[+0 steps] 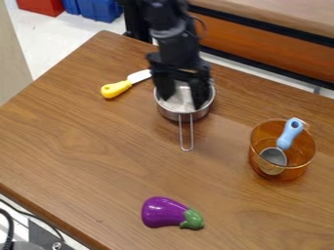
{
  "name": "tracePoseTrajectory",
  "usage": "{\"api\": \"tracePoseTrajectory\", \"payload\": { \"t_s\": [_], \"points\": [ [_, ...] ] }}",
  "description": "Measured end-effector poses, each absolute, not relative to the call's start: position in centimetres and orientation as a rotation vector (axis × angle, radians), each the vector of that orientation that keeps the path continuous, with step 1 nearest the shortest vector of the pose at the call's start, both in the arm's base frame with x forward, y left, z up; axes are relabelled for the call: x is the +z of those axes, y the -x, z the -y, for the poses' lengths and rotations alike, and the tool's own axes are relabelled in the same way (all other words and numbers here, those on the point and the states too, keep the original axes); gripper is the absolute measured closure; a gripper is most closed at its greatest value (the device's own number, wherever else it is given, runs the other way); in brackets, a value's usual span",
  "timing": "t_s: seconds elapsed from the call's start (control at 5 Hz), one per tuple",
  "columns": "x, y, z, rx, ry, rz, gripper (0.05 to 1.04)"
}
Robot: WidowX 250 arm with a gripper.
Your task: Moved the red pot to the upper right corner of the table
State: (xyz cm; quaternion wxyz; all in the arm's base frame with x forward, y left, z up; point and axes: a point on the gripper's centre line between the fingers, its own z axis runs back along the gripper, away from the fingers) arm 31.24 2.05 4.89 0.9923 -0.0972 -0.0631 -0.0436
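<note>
If you look on the right side of the table [78, 146], you can see the orange-red pot [308, 152]. It stands upright on the wood, and you can see through it (like colored glass). A scoop [273, 156] leans inside the pot. Its round metal cup is down low, and its blue handle [290, 134] points up to the far right side of the rim.

The pot is well apart from the black gripper [182, 102]. The gripper hangs down over a round metal pan [171, 114], up past the middle of the table. Its two fingers are spread, and the inside of the pan shows between them. I cannot tell if they touch the pan. The pan's thin wire handle [180, 136] points to the near side of the table.

Just left of the pan lies a knife [116, 90]. It has a fat yellow handle, and its pale blade points toward the pan. A purple eggplant [163, 212] lies near the front, with its green end to the right. Behind the table are an orange-brown board [274, 63] and some blue bins [99, 10].
</note>
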Motion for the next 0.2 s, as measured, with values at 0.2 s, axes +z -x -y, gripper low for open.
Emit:
{"api": "tracePoseTrajectory", "payload": {
  "t_s": [0.2],
  "points": [
    [5.31,-27.60,-2.78,-0.127,0.196,0.115,0.089]
  ]
}}
